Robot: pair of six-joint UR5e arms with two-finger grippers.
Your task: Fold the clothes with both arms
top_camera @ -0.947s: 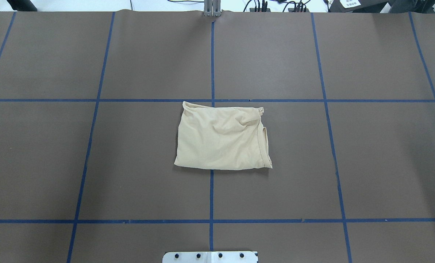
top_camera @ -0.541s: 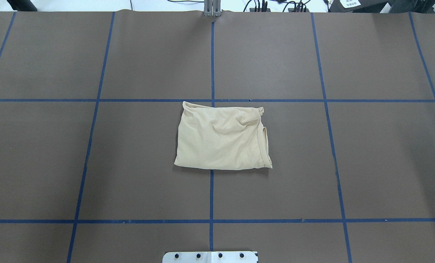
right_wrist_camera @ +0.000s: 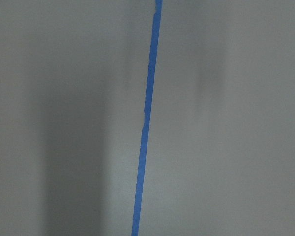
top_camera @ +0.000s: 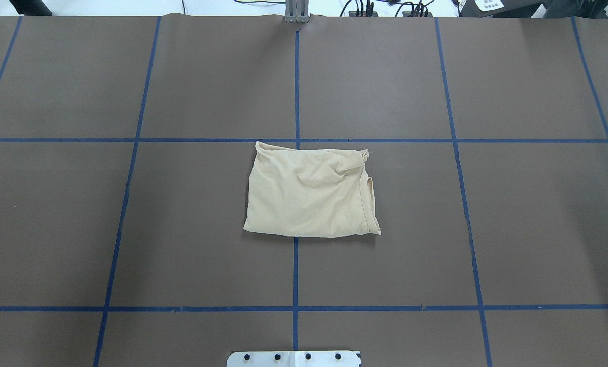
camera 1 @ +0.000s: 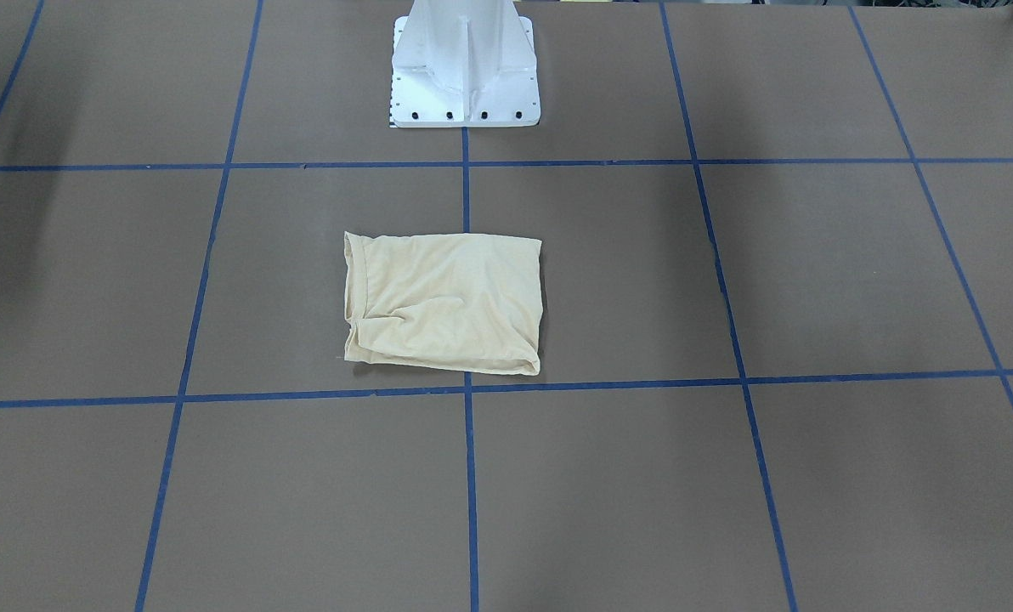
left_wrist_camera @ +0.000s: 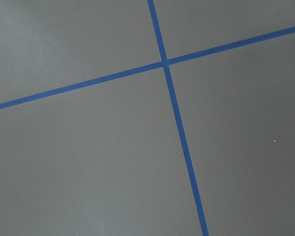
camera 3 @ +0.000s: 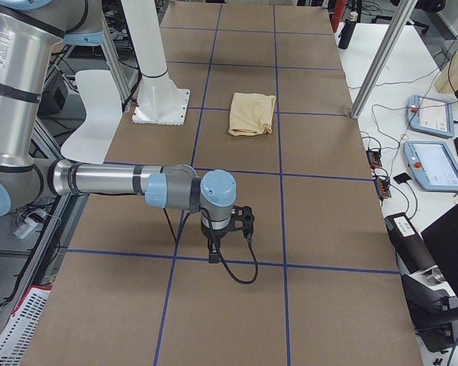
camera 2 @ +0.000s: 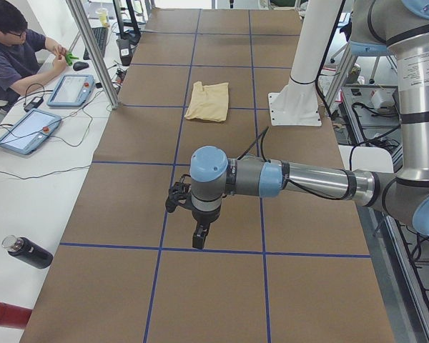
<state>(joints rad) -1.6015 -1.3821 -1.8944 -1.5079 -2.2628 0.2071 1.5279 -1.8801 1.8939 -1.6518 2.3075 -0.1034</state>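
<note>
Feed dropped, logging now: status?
Left end effector, right end effector: over brown table, empty, open/closed state unclear. Pale cream-yellow thin-fabric shirt folded, centre. Nothing obstructing.

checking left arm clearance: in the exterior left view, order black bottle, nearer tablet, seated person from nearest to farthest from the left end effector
From the left end effector:
1. black bottle, on the white bench alongside
2. nearer tablet, farther along that bench
3. seated person, bench's far end

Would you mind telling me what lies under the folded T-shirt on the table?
The T-shirt rests on the brown table cover, straddling a blue tape line that shows at its near and far edges. The tape stretch beneath, and anything between the folds, is covered.
</note>
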